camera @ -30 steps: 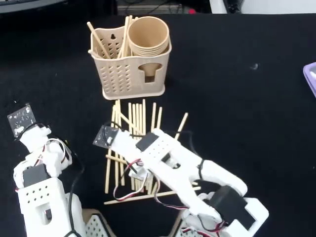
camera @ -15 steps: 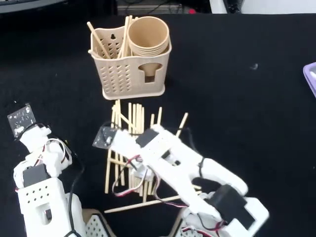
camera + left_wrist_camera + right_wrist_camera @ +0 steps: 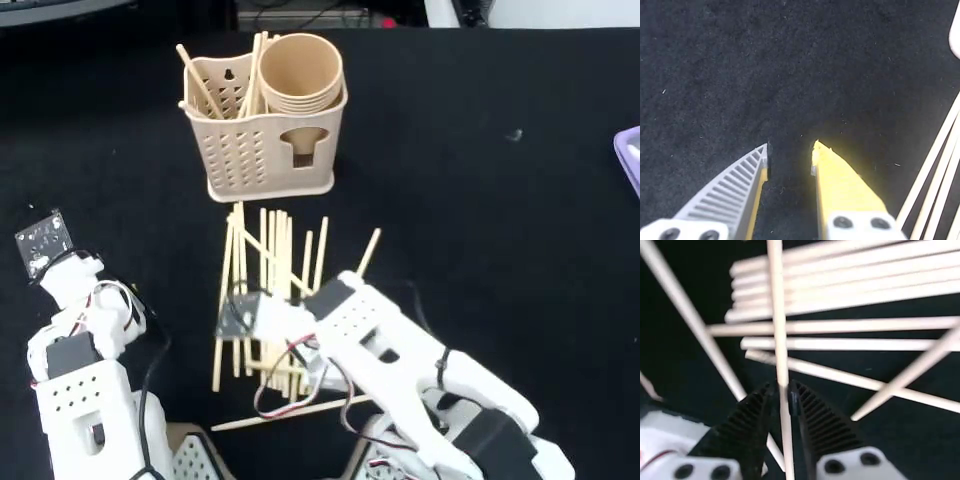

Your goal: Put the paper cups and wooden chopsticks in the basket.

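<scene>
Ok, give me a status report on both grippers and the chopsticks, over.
Left gripper open over bare table. Right gripper shut on one chopstick at the loose pile. Paper cups in the basket. Crossed sticks lie under the held one.

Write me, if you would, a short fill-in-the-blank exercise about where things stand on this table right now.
1. The left gripper hangs ____, with nothing in it.
2. The right gripper is ____ on one chopstick.
3. The paper cups stand stacked ____ the basket.

Missing words: open; shut; inside.
</scene>
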Robot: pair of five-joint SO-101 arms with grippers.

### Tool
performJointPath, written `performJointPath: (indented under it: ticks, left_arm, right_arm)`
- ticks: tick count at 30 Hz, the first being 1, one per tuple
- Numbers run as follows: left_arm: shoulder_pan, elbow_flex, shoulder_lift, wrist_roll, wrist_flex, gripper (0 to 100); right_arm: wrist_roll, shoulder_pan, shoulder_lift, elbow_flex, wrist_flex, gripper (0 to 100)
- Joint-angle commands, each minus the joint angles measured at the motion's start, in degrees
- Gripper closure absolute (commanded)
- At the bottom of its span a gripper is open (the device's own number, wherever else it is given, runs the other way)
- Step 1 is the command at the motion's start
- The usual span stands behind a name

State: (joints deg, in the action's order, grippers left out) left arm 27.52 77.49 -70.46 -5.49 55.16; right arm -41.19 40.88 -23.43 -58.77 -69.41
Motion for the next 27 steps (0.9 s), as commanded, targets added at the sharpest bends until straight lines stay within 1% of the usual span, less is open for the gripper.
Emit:
performJointPath:
  ticks: [1, 5, 7, 15, 19, 21, 23, 27]
  left_arm:
    - [0.4, -0.48, -0.7, -0.62, -0.79, 85]
    - [0.4, -0.48, -0.7, -0.62, -0.88, 85]
    - [0.4, -0.48, -0.7, -0.62, -0.88, 85]
    - [0.31, -0.48, -0.7, -0.62, -0.88, 85]
    - [0.13, -0.48, -0.7, -0.62, -0.97, 85]
    - [0.22, -0.4, -0.7, -0.62, -2.02, 85]
    - [0.22, 0.31, -0.7, -0.62, -3.16, 85]
    - [0.04, 0.84, -0.7, -0.62, -4.22, 85]
  right_arm:
    - [-3.34, 0.88, -2.15, -0.57, -1.49, 98.7]
    - [-3.16, 4.92, -2.24, 0.48, -4.92, 98.8]
    - [-3.16, 6.33, -2.24, 0.04, -5.01, 98.8]
    - [-3.25, 6.86, -2.24, 0.48, -4.84, 98.2]
    - [-3.08, 6.86, -2.42, 0.66, -4.84, 88.8]
    - [-3.08, 6.86, -4.35, 0.4, -5.01, 87.0]
    - [-2.99, 6.86, -8.04, 0.13, -5.63, 88.1]
    - [-2.99, 6.95, -19.12, -0.04, -10.37, 87.7]
